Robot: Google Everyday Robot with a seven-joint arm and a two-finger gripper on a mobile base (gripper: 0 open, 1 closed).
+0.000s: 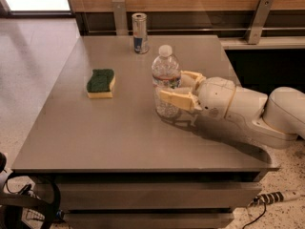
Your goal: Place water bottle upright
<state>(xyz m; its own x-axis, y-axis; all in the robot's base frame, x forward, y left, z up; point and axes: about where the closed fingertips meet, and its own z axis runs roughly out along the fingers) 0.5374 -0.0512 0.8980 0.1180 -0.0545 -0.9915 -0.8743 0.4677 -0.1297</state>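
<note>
The gripper sits at the bottle near the middle of the table and covers part of the bottle's lower right side. Whether it grips the bottle cannot be told. The arm runs out past the right edge. Print on the label and on the can is too small to read. Dark gear at lower left is cut by the edges and cannot be made out.
</note>
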